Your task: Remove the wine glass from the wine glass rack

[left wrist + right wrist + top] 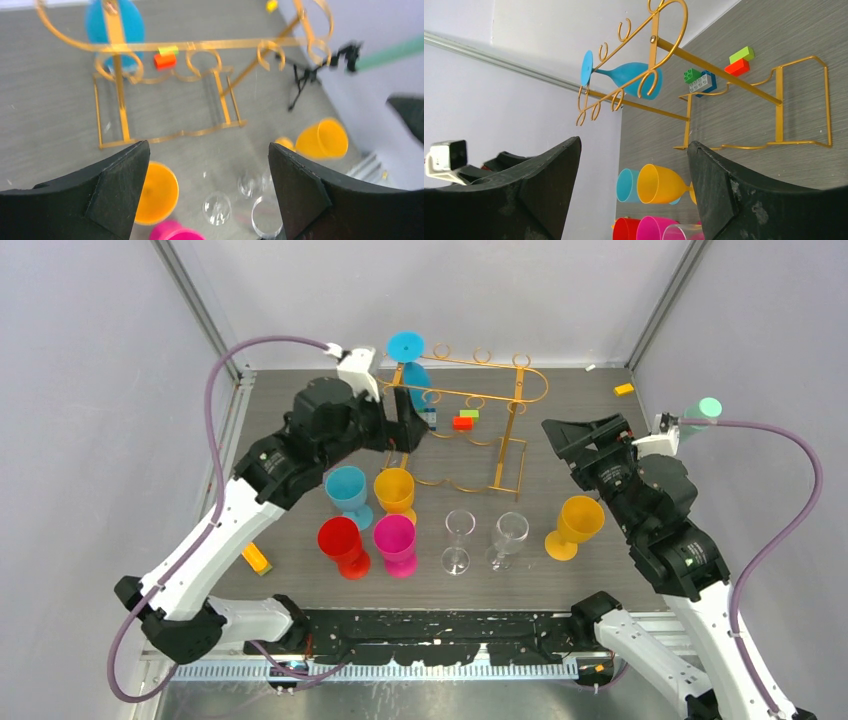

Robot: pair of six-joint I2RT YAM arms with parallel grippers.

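Observation:
The gold wire wine glass rack [497,386] stands at the back middle of the table. One blue wine glass [414,375] hangs upside down at its left end, foot uppermost. It also shows in the left wrist view [115,24] and the right wrist view [629,75]. My left gripper [404,422] is open and empty, just in front of and below the blue glass, beside the rack's left leg. My right gripper [577,436] is open and empty, to the right of the rack [719,65]. The left wrist view shows the rack [190,46] ahead of the open jaws.
Several glasses stand in front of the rack: blue [347,490], orange [394,490], red [340,540], magenta [395,540], two clear ones [458,535] [510,533], and orange [578,522]. Toy bricks [463,420] lie under the rack. Small orange blocks [624,389] [257,558] lie near the walls.

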